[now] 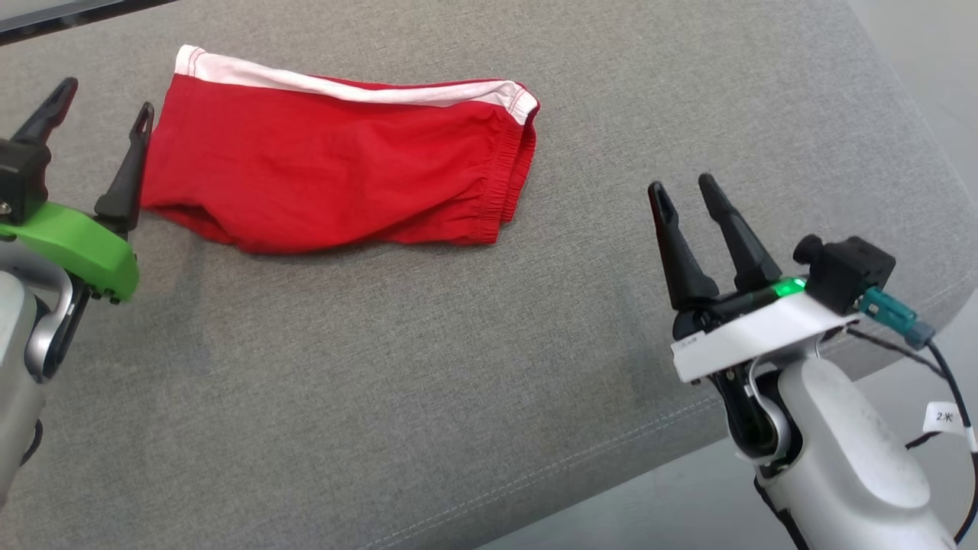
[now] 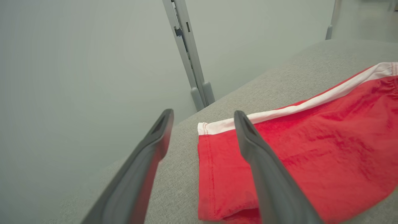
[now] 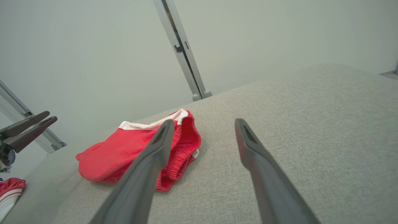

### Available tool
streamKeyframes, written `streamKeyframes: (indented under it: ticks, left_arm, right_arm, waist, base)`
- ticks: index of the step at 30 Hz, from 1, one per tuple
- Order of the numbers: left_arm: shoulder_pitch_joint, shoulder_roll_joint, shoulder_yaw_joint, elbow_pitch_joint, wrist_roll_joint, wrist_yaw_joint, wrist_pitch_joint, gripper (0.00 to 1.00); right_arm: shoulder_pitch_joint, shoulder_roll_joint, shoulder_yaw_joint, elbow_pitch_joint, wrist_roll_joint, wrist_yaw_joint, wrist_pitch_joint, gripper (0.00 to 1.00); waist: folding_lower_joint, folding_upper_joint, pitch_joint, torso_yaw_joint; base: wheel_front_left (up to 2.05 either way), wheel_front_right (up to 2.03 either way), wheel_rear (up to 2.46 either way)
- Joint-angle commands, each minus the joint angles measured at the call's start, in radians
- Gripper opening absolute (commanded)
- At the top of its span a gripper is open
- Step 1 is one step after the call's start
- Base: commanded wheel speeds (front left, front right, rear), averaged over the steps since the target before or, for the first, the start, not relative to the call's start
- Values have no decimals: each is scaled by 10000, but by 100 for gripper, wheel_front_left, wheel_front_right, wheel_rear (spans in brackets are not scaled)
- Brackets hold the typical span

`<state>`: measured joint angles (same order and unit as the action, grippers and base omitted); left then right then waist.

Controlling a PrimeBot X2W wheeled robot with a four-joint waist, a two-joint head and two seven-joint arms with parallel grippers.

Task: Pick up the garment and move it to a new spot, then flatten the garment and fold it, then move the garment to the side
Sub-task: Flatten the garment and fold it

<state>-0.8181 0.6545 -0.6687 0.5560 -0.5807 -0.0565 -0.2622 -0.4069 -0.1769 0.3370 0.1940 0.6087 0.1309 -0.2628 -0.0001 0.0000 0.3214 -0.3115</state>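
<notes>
The garment [image 1: 336,168] is a pair of red shorts with a white stripe, lying folded flat on the grey cushion [image 1: 428,367] at the upper left. In the left wrist view the garment [image 2: 304,155] fills the right half, its white stripe along the far edge. My left gripper [image 1: 95,99] stands open just left of the garment's left edge, holding nothing; its own view shows the left gripper [image 2: 203,113] straddling the garment's corner. My right gripper [image 1: 684,187] is open and empty at the right, well apart from the garment [image 3: 136,152], as the right gripper [image 3: 203,123] appears in its wrist view.
The cushion's front and right edges drop to a pale floor [image 1: 688,504]. A grey metal post [image 2: 188,53] stands behind the cushion against a pale wall. Another red and white cloth [image 3: 9,189] lies low at the far left of the right wrist view.
</notes>
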Motion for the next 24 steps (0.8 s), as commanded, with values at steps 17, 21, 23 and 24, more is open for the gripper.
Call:
streamKeyframes:
  ticks: [17, 21, 23, 24]
  left_arm:
    - [-176, 23, -194, 1345, -872, -738, 767, 100]
    - [-506, 658, -978, 1330, -1608, -731, 1647, 100]
    - [-746, 994, -1332, 1468, -2047, -734, 2002, 100]
    - [-746, 994, -1332, 1468, -2047, -734, 2002, 100]
  right_arm:
    - [178, 377, 157, -56, -380, -4, -41, 100]
    - [128, 481, 292, 43, -309, -4, -41, 100]
    - [62, 523, 330, 98, -293, -4, -41, 100]
    - [62, 523, 330, 98, -293, -4, -41, 100]
  waist:
    - [1, 0, 487, -749]
    - [1, 0, 610, -995]
    - [1, 0, 670, -1147]
    - [1, 0, 670, -1147]
  base:
    - [0, 0, 0]
    - [0, 0, 0]
    - [0, 0, 0]
    - [0, 0, 0]
